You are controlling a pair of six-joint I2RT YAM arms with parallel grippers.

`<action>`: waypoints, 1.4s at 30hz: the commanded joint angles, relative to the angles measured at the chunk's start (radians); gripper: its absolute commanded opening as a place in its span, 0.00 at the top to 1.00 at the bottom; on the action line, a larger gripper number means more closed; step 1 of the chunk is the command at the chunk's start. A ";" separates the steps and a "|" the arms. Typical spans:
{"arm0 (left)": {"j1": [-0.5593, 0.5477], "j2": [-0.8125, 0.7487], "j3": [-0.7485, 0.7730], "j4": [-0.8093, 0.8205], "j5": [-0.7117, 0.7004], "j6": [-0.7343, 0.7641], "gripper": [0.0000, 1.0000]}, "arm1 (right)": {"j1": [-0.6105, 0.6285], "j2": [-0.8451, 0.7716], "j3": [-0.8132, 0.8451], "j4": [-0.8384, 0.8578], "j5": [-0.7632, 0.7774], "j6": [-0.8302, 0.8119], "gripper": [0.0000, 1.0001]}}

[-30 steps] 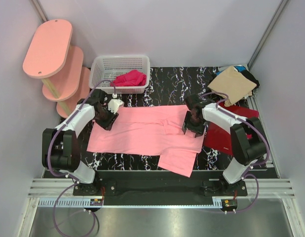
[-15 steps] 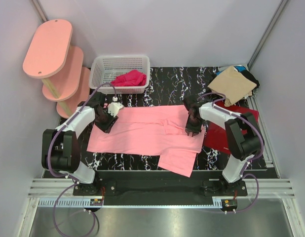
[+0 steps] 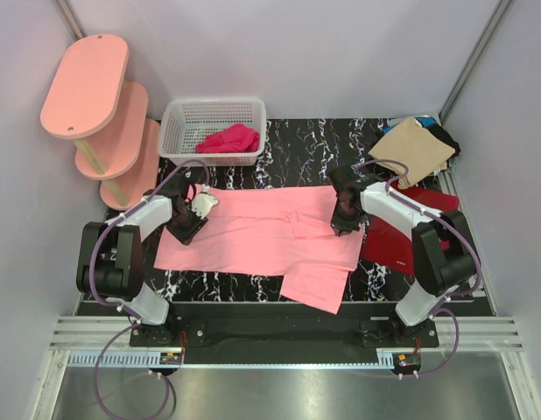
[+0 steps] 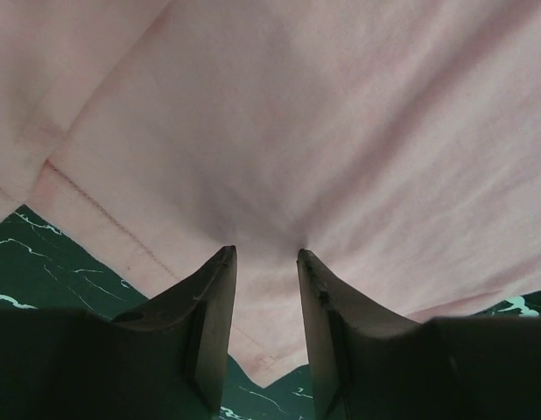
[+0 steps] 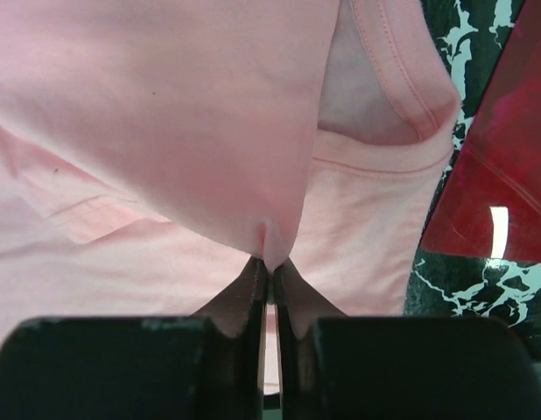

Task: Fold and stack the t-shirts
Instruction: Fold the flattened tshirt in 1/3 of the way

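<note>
A large salmon-pink t-shirt (image 3: pixel 262 232) lies spread across the black marbled table, one sleeve hanging toward the near edge. My left gripper (image 3: pixel 185 229) rests on its left edge. In the left wrist view the left gripper (image 4: pixel 266 254) is open, its fingertips (image 4: pixel 225 262) pressed into the pink cloth (image 4: pixel 340 131) near a hemmed corner. My right gripper (image 3: pixel 339 226) is at the shirt's right side, and in the right wrist view the right gripper (image 5: pixel 270 262) is shut on a small pinched fold of the pink shirt (image 5: pixel 165 114). A glossy dark red plastic sheet (image 3: pixel 397 241) lies beside it.
A tan shirt (image 3: pixel 415 147) sits on dark clothes at the back right corner. A white basket (image 3: pixel 179 144) holding a crimson cloth (image 3: pixel 228 138) stands at the back left. A pink tiered shelf (image 3: pixel 87 87) is at the far left. A white glare shows on the dark red plastic sheet.
The right gripper has closed onto a fold of the pink shirt. The left gripper has shifted slightly toward the table's near edge, and its opening looks unchanged.
</note>
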 commanded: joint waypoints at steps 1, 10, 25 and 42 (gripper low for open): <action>-0.001 0.007 -0.010 0.058 -0.038 0.022 0.61 | -0.002 -0.090 -0.025 -0.037 -0.028 0.015 0.91; -0.001 -0.007 -0.011 0.064 -0.046 0.029 0.62 | -0.002 -0.064 -0.148 -0.011 -0.107 0.027 0.81; -0.001 -0.028 -0.028 0.064 -0.052 0.022 0.62 | 0.156 0.126 0.243 -0.014 -0.117 -0.054 0.45; 0.001 -0.057 -0.048 0.064 -0.063 0.029 0.62 | 0.328 0.289 0.351 -0.034 0.155 -0.191 0.50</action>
